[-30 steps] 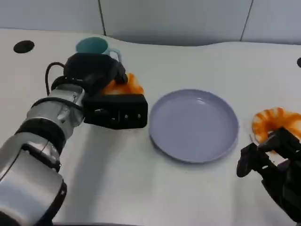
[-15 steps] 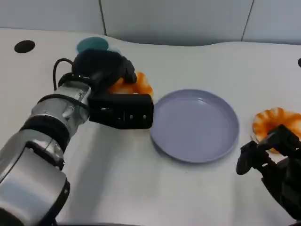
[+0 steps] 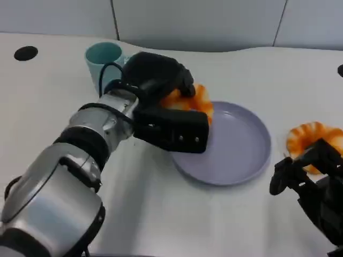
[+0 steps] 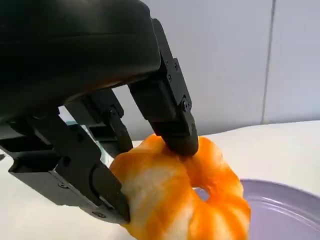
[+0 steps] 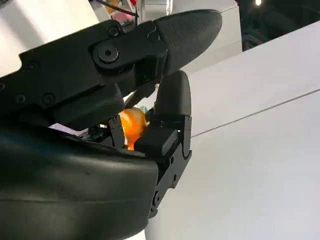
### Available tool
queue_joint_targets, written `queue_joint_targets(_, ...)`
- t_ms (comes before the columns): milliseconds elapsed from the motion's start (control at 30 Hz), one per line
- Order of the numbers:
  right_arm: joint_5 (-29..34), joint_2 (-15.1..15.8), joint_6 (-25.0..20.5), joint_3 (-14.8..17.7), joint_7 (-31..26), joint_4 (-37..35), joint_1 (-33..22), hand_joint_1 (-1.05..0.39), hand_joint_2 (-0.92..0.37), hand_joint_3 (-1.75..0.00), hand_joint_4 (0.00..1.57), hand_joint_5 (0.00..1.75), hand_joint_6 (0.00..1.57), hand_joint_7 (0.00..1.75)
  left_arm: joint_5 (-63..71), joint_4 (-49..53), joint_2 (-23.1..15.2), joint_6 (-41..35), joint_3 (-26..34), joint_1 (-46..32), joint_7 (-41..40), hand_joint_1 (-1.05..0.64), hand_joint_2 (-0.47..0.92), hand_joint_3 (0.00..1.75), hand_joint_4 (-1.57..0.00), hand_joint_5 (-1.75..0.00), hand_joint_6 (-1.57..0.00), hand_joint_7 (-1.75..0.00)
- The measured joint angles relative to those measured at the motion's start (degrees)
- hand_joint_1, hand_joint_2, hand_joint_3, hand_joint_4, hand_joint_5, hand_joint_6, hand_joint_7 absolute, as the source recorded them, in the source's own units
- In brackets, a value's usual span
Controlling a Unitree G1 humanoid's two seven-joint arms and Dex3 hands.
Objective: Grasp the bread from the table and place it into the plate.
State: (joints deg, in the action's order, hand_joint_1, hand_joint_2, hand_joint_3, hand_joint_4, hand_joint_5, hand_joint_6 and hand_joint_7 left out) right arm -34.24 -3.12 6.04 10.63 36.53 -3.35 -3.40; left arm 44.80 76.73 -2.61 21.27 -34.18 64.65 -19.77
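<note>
1. Worktop (image 3: 161,214): white, smooth, matte, w/ a curved back edge; pale grey panelled wall behind, dark round hole (image 3: 25,52) at far left corner. Slick surface – a dropped piece would prob. slide.
2. Left arm reaching across from lower left, left robot hand (image 3: 161,80) clamped on the bread (image 3: 194,100): orange-white ring, pinched btwn fingers (image 4: 170,120) above and below, clear in left wrist view.
3. Plate (image 3: 241,155): lavender, shallow, mid-worktop. Bread hanging right at its far-left rim, partly over it, not yet down inside.
4. Right robot hand (image 3: 313,184) low at lower right, fingers curled in, nothing in them, near a second bread piece (image 3: 313,136) right of the plate – not touching as far as visible.
5. Teal mug (image 3: 102,56) just behind the left forearm.
6. Risks, as a judgement: letting go now = bread prob. lands on the rim and tips back onto worktop. Needs carrying further toward centre first.
7. Grip is on the soft ring's edge – could squash or slip if squeezed unevenly.
8. Black wrist block sits low over the plate's edge; dropping further could knock or tilt the plate.
9. Forearm swing near mug – a bump poss.
</note>
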Motion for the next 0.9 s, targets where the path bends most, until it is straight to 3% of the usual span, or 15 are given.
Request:
queue_joint_targets(233, -0.17, -0.02, 0.07, 0.06, 0.06, -0.09, 0.41, -0.56, -0.92, -0.08, 0.58, 1.71, 0.67, 1.22, 0.18, 0.00, 2.41, 0.82, -0.92, 0.00, -0.36, 0.30, 0.54, 0.00, -1.43, -0.18, -1.40, -0.02)
queue_joint_targets(767, -0.25, -0.04, 0.07, 0.11, 0.06, -0.22, 0.45, -0.56, -0.92, -0.06, 0.60, 1.69, 0.69, 1.20, 0.19, 0.01, 2.95, 0.85, -1.35, 0.00, -0.51, 0.29, 0.54, 0.00, -1.45, -0.13, -1.40, 0.00)
queue_joint_targets(900, -0.19, -0.48, 0.07, -0.01, -0.04, -0.26, 0.87, -0.55, -0.92, -0.07, 0.60, 1.69, 0.69, 1.19, 0.33, 0.00, 4.48, 1.72, -2.06, -0.01, -0.87, 0.09, 0.52, 0.00, -1.24, -0.03, -1.22, 0.00)
